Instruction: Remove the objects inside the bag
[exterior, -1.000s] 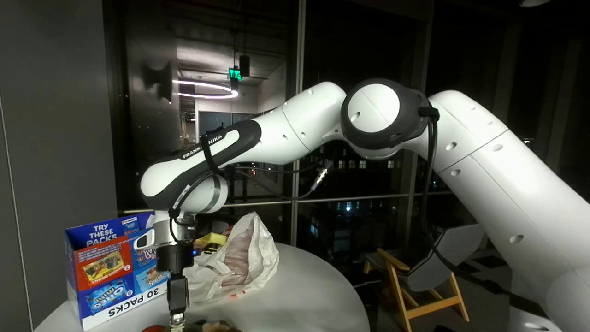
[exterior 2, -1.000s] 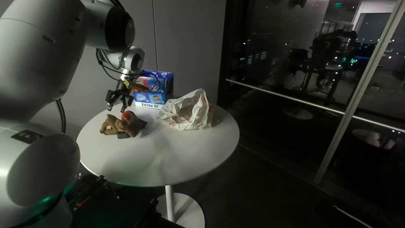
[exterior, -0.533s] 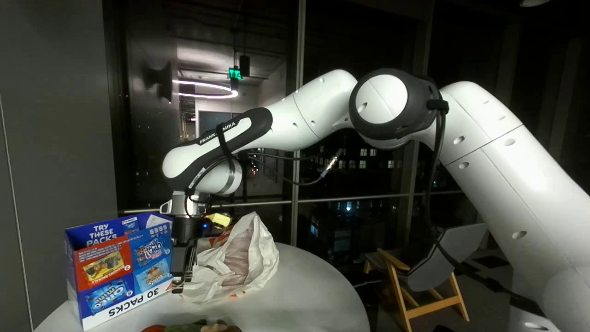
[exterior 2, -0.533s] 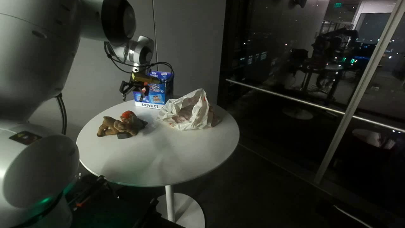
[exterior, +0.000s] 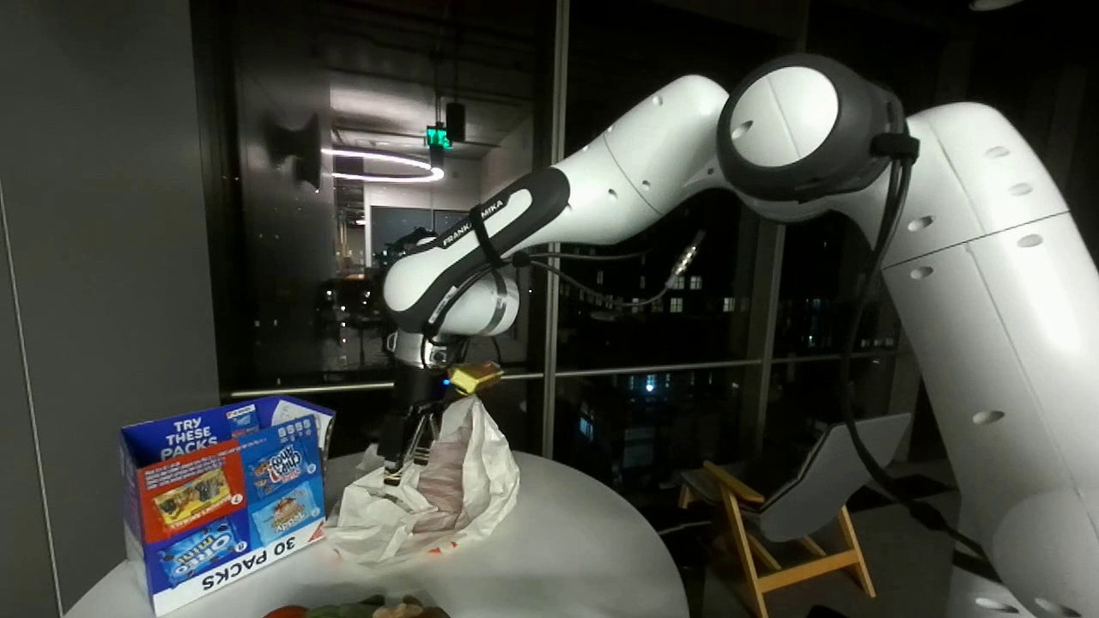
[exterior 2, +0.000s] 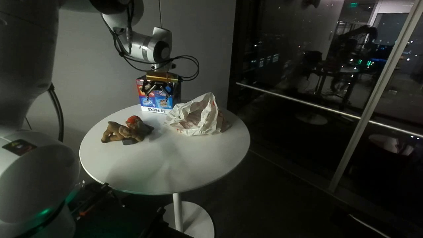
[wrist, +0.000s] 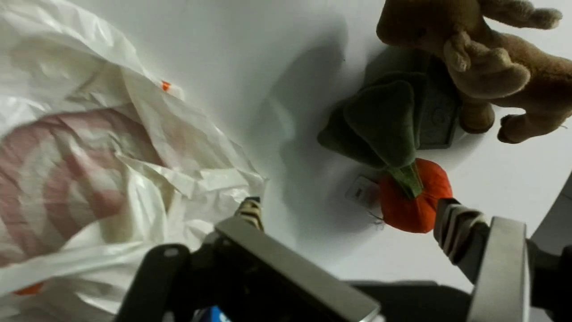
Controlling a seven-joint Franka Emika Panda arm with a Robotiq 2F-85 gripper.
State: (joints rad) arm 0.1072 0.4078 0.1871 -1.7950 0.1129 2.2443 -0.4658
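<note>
In an exterior view, one robot arm (exterior: 652, 163) holds its gripper (exterior: 406, 468) above one round white table (exterior: 592, 536), where one crumpled plastic bag (exterior: 446, 493) rests beside one snack box (exterior: 227, 506). The gripper blocks part of the bag, toys (exterior: 343, 610) are cropped at the bottom edge, and one chair (exterior: 816, 498) stands near dark windows (exterior: 644, 421).

In an exterior view, apparently two toys, a brown antlered animal (exterior 2: 114, 130) and an orange-and-green plush (exterior 2: 144, 127), lie bunched with one dark block (exterior 2: 129, 141), near the bag but apart from it. The gripper, well above the table and apart from the bag, hides part of the box; the arm runs out of frame.

In the wrist view, the gripper's jaws are spread wide, released, with one finger (wrist: 251, 213) seen against the bag and the other against the plush. The bag, marked with reddish rings, folds over itself, and its contents cannot be made out. The animal, cropped at the frame's edge, and the plush cover parts of the block. A blue patch (wrist: 219, 315) at the bottom is too small to identify.
</note>
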